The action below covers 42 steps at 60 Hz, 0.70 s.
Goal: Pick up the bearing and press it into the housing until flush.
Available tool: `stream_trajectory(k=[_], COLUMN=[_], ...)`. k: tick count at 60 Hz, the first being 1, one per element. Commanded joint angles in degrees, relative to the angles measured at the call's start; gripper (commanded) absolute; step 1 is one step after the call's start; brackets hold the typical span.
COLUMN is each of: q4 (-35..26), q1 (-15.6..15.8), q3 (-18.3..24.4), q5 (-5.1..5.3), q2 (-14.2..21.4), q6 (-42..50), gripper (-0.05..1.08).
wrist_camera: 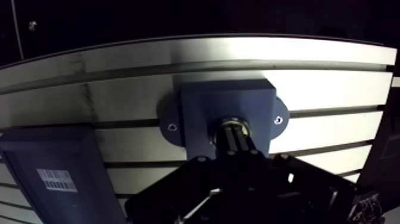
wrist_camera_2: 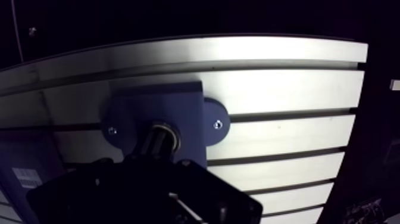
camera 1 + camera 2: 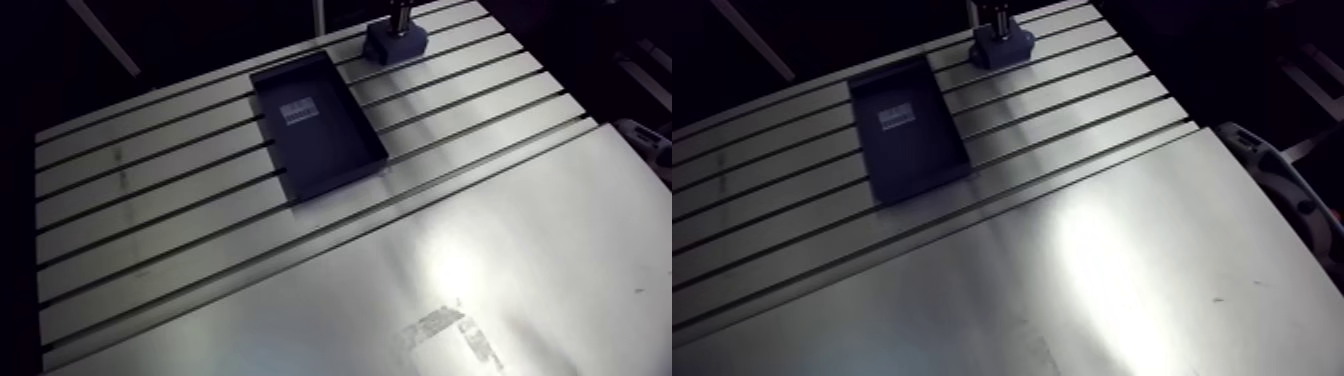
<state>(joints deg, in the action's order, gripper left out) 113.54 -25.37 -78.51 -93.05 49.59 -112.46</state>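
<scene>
Nearest you, the slotted aluminium table (image 3: 150,230) filled the lower frame. Further up, in the upper middle, lay 1 dark rectangular tray (image 3: 335,150) with a white label (image 3: 299,111). At the top edge sat the dark blue square housing (image 3: 397,42) with 2 round ears. In the wrist view your gripper (image 1: 236,132) stood over it. Its 2 fingers were drawn together, clasping nothing visible, their tips on the small metallic ring bearing (image 1: 236,121) in the housing's bore.

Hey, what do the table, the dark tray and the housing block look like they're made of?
Table: bare brushed metal, likely aluminium; it glares. Tray: matte dark, probably plastic; no shine. Housing: matte blue-grey, plastic or painted metal; can't tell.
</scene>
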Motion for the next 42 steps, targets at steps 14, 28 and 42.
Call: stream_trajectory(k=[14,28,42], q4=[0.1,0.2,0.2], q1=[0.0,0.0,0.0], q3=[-0.5,-0.4,-0.4], q5=[-0.15,-0.24,-0.24], q2=[-0.1,-0.2,-0.2], q6=[0.0,0.0,-0.1], gripper=[1.08,1.08,1.08])
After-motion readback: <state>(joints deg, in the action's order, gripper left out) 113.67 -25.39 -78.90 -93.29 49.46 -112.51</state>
